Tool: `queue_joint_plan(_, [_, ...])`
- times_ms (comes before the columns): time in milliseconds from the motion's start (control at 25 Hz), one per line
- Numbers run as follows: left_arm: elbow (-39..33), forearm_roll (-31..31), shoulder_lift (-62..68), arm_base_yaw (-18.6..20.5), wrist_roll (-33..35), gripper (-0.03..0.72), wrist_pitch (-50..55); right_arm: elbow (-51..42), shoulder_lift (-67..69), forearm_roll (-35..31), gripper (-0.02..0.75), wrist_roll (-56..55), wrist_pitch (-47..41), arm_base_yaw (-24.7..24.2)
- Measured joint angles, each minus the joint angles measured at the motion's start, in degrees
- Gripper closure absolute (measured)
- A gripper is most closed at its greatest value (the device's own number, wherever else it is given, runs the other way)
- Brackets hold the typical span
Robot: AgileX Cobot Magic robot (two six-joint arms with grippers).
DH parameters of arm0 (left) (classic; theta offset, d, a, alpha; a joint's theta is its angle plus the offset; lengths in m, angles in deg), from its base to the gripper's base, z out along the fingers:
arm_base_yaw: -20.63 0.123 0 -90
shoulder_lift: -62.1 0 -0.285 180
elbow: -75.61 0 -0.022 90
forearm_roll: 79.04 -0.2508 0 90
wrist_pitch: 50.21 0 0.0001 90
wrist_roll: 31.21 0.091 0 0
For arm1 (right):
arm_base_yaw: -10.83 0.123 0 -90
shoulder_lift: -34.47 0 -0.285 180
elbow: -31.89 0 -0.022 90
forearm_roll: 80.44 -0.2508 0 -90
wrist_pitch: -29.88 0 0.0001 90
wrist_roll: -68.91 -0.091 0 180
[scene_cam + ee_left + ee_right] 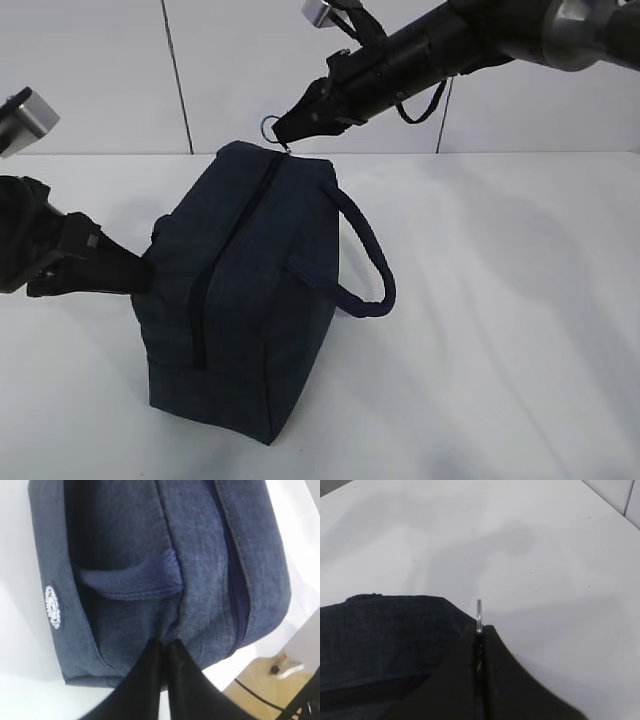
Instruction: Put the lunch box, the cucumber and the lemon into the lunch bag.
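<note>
Both grippers are closed: the left gripper [164,647] pinches the lunch bag [245,290], the right gripper [479,632] the ring pull [272,127]. If the pinch is lost, the zipper [228,250] may jam and the bag could be dragged toward the tabletop [500,300] edge.

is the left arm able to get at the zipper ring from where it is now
Probably not. The left gripper is shut on the lunch bag fabric at its near end, while the zipper ring sits at the far top end, already pinched by the right gripper.
</note>
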Motion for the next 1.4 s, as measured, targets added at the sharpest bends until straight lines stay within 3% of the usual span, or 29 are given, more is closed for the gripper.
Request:
queue_joint_plan(760, [0.0, 2.6, 0.1, 0.0, 1.9, 0.695, -4.3, 0.0, 3.2, -3.3, 0.730, 0.7, -0.8, -5.5])
queue_joint_plan(1400, [0.1, 3.7, 2.2, 0.0, 1.9, 0.694, -3.0, 0.1, 7.3, -8.4, 0.730, 2.3, -0.2, -5.8])
